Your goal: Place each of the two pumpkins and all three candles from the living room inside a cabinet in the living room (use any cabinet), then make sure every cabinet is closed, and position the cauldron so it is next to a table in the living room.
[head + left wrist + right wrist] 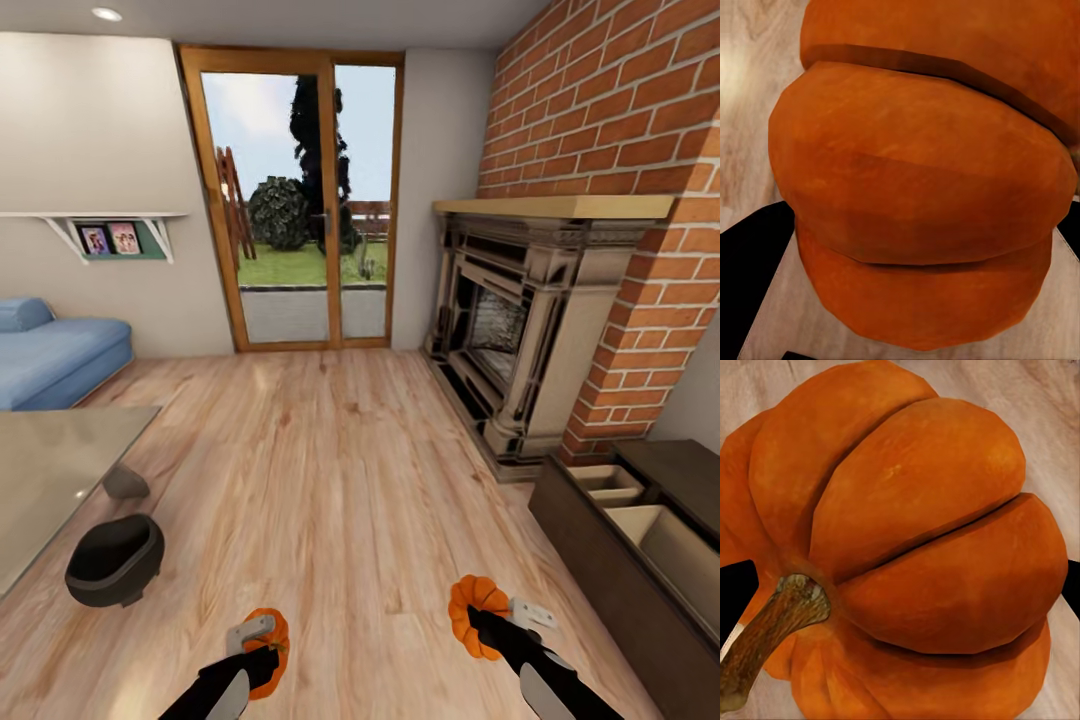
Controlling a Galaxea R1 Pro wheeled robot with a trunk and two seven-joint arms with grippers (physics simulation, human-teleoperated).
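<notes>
In the head view, both arms are cut off by the bottom edge, and the left gripper (262, 652) hides much of the left pumpkin (274, 632), so its jaws cannot be read there. The right pumpkin (472, 610) covers the fingertips of the right gripper (490, 625). The cabinet (600, 560) runs out of frame at the right and bottom edges, its open drawers only partly seen. The sofa (50, 355) and the glass table (50, 470) are cropped at the left edge. The framed pictures (110, 238) on the shelf are too small to make out. In each wrist view the pumpkin (922, 195) (907, 555) overflows the frame, hiding the fingers
</notes>
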